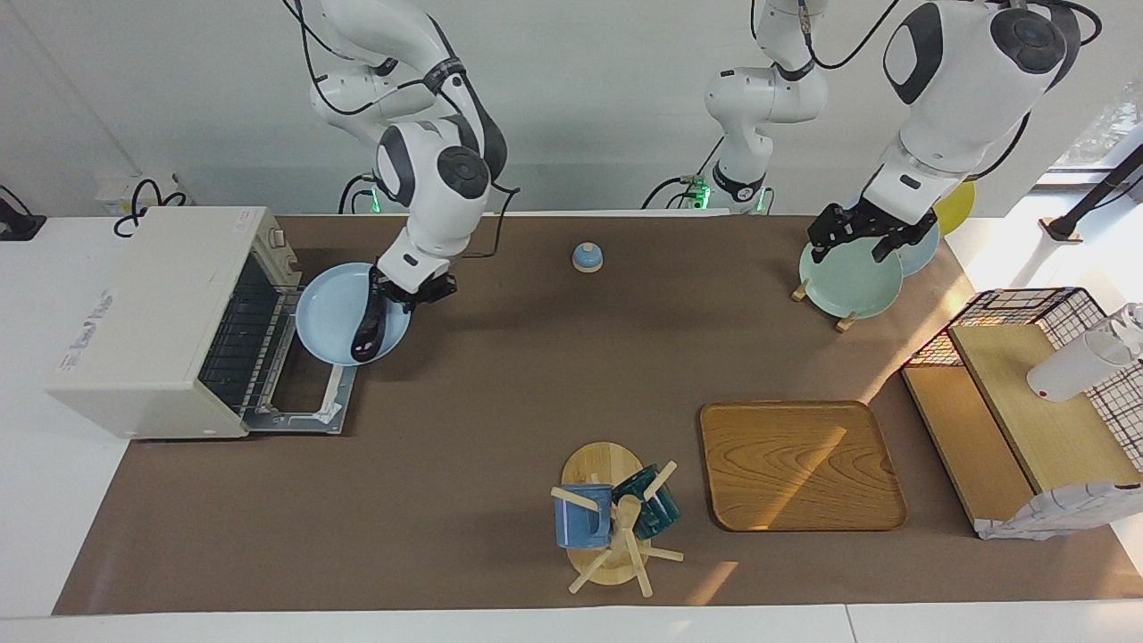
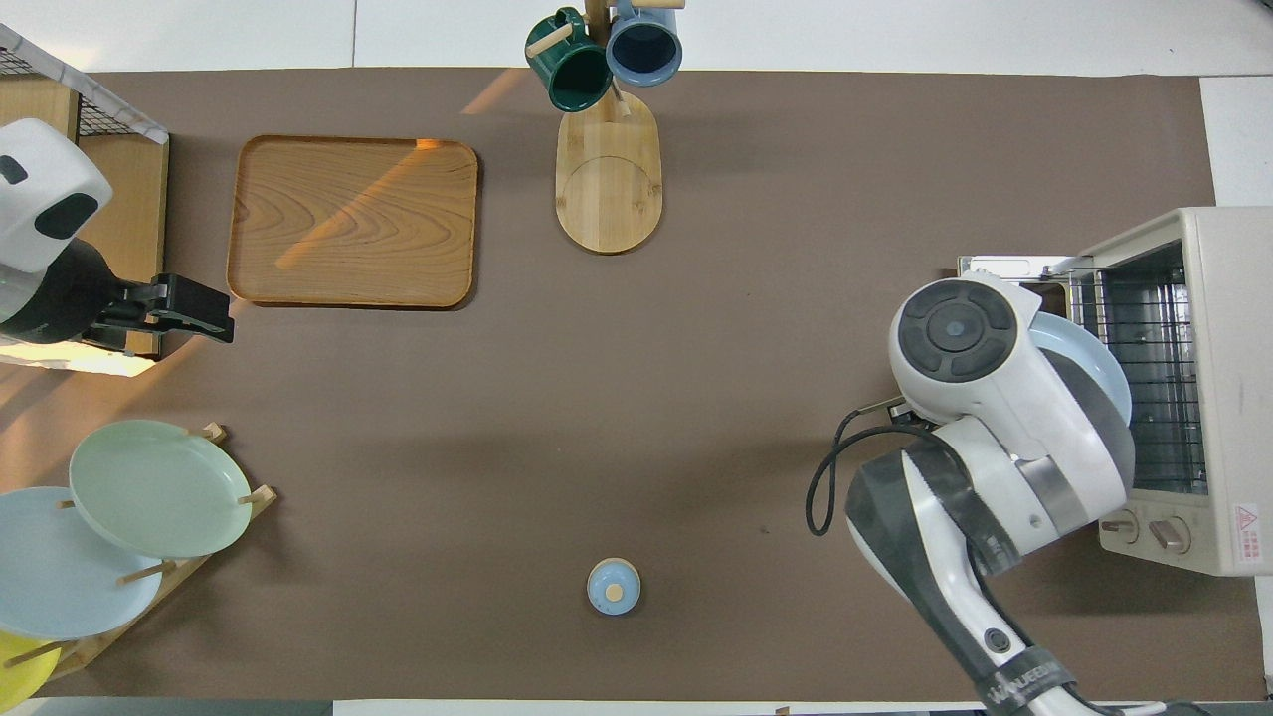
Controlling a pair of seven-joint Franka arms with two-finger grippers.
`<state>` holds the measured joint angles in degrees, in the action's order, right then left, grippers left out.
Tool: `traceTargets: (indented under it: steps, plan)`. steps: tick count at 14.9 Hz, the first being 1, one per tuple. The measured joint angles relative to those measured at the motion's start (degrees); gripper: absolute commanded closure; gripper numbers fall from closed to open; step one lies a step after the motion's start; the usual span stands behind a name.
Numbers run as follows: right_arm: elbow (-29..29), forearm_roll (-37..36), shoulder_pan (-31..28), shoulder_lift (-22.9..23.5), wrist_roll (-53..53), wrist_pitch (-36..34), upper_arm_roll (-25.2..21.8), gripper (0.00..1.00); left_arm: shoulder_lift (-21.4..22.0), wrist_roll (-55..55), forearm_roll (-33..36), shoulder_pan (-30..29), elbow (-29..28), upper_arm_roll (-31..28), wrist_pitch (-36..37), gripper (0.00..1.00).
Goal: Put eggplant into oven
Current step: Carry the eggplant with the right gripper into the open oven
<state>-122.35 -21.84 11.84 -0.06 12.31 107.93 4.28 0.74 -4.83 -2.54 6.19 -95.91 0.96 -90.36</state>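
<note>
**Plate gripped, eggplant over it, oven door down**

The eggplant (image 1: 367, 329) is seen over the blue plate, and whether it touches the plate cannot be told. The right gripper's fingers are closed on the plate's rim. The plate is held above the lowered door (image 1: 299, 415) of the oven (image 1: 143, 321), just in front of the opening, with the wire rack (image 1: 241, 335) exposed inside. In the overhead view the eggplant is hidden beneath the right arm; only the plate's rim (image 2: 1094, 350) and the oven (image 2: 1213, 388) are shown there.

The left gripper (image 1: 859, 234) is held high near the wooden tray, clear of the plate rack, at the left arm's end of the table, where it waits; its fingers cannot be read as spread or closed.

The task is judged to be at the carry stage. Several risks are foreseen:

- If the eggplant lies loose on the held plate, it may roll or slip when it is moved sideways.
- The plate rim may catch the rack's front edge (the eggplant could be knocked away).
- The opening is low, so the gripper could strike the oven's top edge unless it is kept low.
</note>
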Motion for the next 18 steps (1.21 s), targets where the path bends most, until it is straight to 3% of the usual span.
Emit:
traceTargets:
  steps: [9,15,18]
  plan:
    - [-1.36,0.00,-13.85,-0.02,-16.15,4.76,0.06,1.00,0.00,0.01,0.00,-0.61,0.00,0.49,0.03,0.00]
    - [-4.22,0.00,-17.30,-0.06,-18.92,9.56,0.20,1.00,0.00,0.01,0.00,-0.71,0.00,0.49,0.04,0.00]
    - [-4.48,0.41,-18.64,-0.08,-19.94,10.35,0.19,0.82,0.00,0.01,0.00,-0.72,0.00,0.48,0.02,0.00]
